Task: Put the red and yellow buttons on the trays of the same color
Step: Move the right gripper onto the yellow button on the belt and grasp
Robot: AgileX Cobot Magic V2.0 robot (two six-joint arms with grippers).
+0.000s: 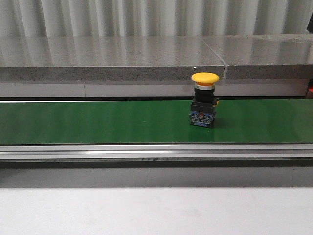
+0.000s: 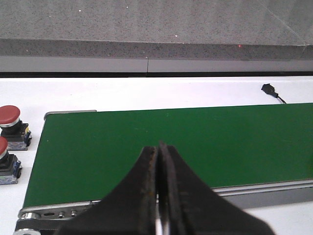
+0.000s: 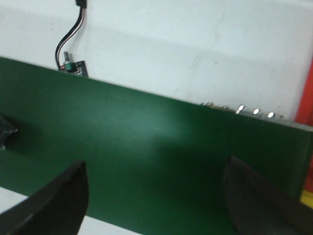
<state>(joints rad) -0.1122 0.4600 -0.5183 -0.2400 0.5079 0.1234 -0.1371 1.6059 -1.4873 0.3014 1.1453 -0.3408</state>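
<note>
A yellow button (image 1: 204,105) with a black base stands upright on the green conveyor belt (image 1: 98,122), right of the middle. Two red buttons (image 2: 10,117) (image 2: 2,155) sit on the white table beside the belt's end. My left gripper (image 2: 159,147) is shut with nothing in it, hovering over the belt (image 2: 195,142). Above the belt (image 3: 146,132), my right gripper (image 3: 156,164) is wide open and empty. A dark object (image 3: 6,131) pokes in at that view's edge. Only a sliver of my right gripper shows in the front view. A red strip (image 3: 308,93) and a yellow patch (image 3: 307,198) show; I cannot tell whether they are trays.
A grey stone ledge (image 1: 146,58) runs behind the belt, and a metal rail (image 1: 146,152) runs along its front. A small circuit board with a cable (image 3: 73,66) lies on the white table (image 3: 195,44) beside the belt. A black plug (image 2: 269,89) lies past the belt.
</note>
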